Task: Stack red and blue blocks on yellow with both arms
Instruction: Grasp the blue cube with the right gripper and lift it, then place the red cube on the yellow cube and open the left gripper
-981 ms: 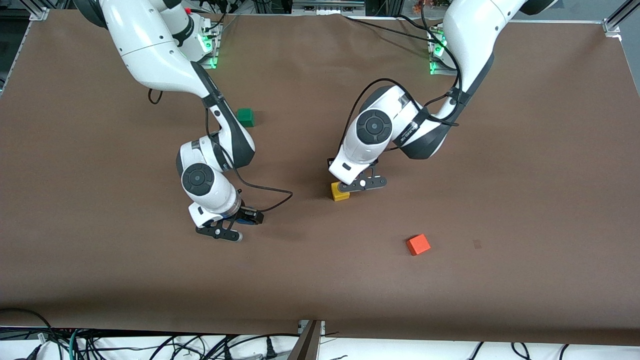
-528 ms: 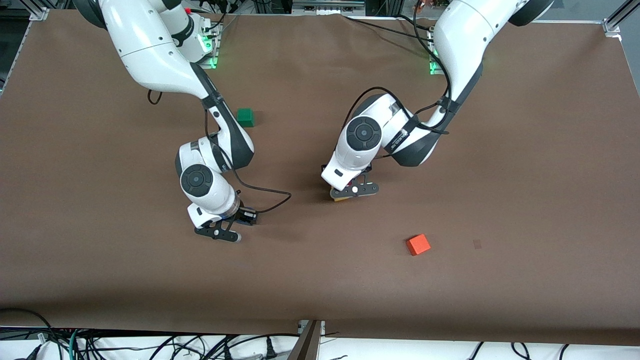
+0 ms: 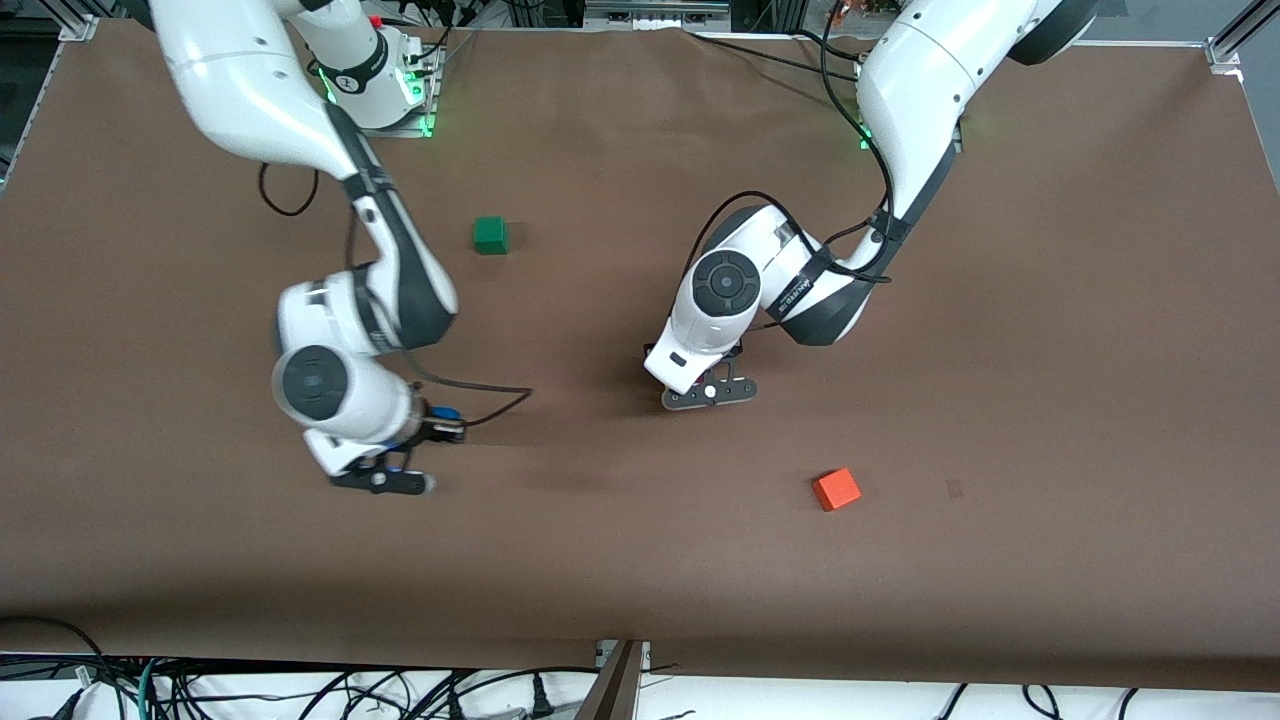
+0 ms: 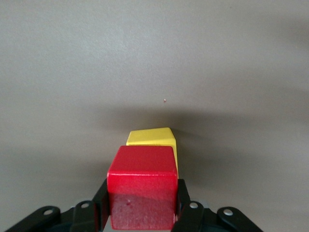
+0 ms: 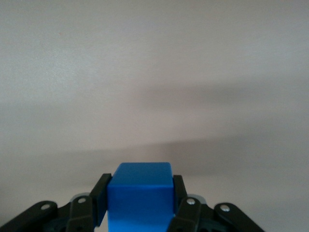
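Observation:
In the left wrist view my left gripper (image 4: 141, 193) is shut on the deep red block (image 4: 142, 186). The block hangs just over the yellow cube (image 4: 152, 137) and covers most of it; I cannot tell whether the two touch. In the front view the left gripper (image 3: 708, 393) is low over mid-table and hides both cubes. My right gripper (image 5: 140, 198) is shut on the bright blue block (image 5: 140, 193), above bare table. In the front view the right gripper (image 3: 385, 481) is toward the right arm's end, and some of the blue block shows beside its wrist.
A green cube (image 3: 490, 234) sits on the brown table cover (image 3: 1050, 350) near the right arm's base. An orange-red cube (image 3: 836, 489) lies nearer the front camera than the left gripper. Cables run along the table's front edge.
The right gripper closed on the blue block and moved with it toward the right arm's end. The left gripper shifted over the yellow cube, which no longer shows in the front view.

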